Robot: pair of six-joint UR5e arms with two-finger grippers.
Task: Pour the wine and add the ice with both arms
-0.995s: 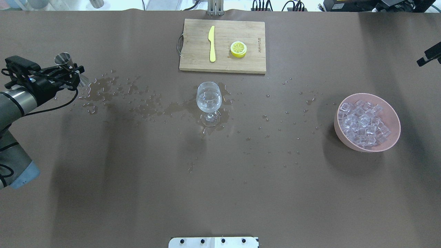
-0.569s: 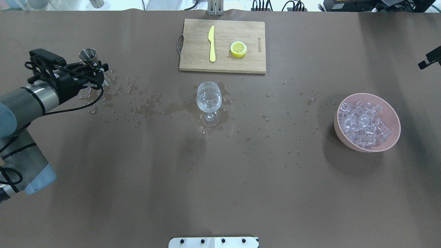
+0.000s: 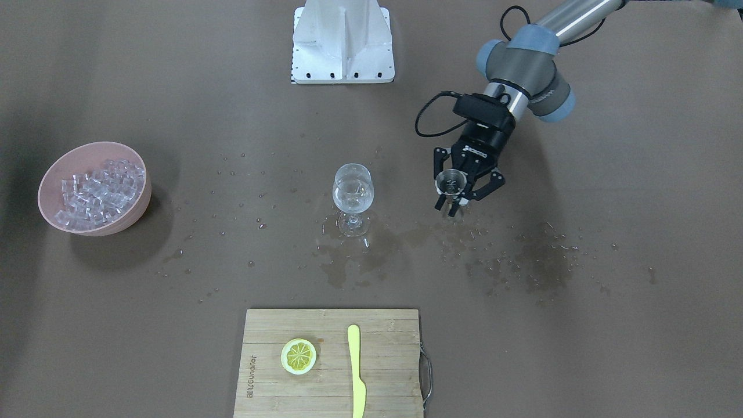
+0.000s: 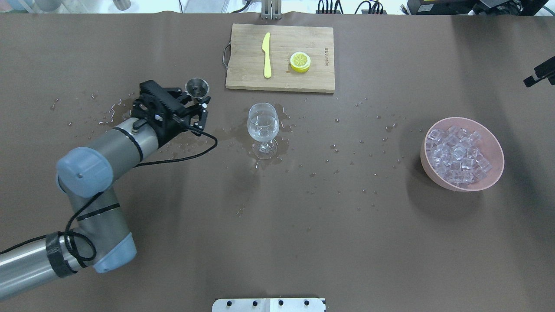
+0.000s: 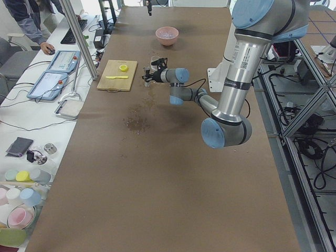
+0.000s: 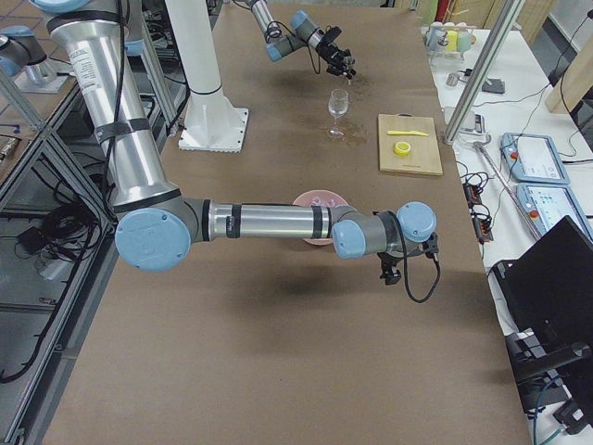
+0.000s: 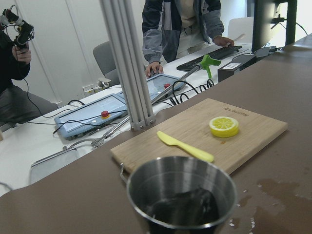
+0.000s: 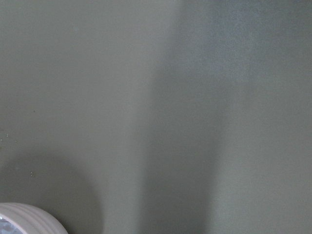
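Left end effector (image 4: pixel 198 101): clamped on a steel jigger (image 4: pixel 197 87). It holds the jigger upright above the worktop (image 4: pixel 303 238), mouth up, just to the left-edge side of the wine glass (image 4: pixel 262 125) and apart from it.
Jigger contents: the left wrist view looks into the cup. A small dark, glossy pool at the bottom seems to be the wine (image 7: pixel 185 207).
Wine glass: stands upright in the middle of the worktop. Its bowl shows glints and holds some clear liquid.
Spill (image 4: pixel 230 138): wet patches and droplets lie around the glass's foot and trail toward the left edge.
Bowl (image 4: pixel 423 151): pink and round, standing near the right edge, well apart from the glass.
Ice (image 4: pixel 457 156): many clear cubes are heaped inside the bowl, filling most of it.
Cutting board (image 4: pixel 282 69): lies at the middle of the far edge and carries a yellow knife (image 4: pixel 266 54) and a lemon slice (image 4: pixel 300 61).
Right end effector (image 6: pixel 389 269): hangs beyond the bowl at the right edge. Whether its fingers are apart or together cannot be told.
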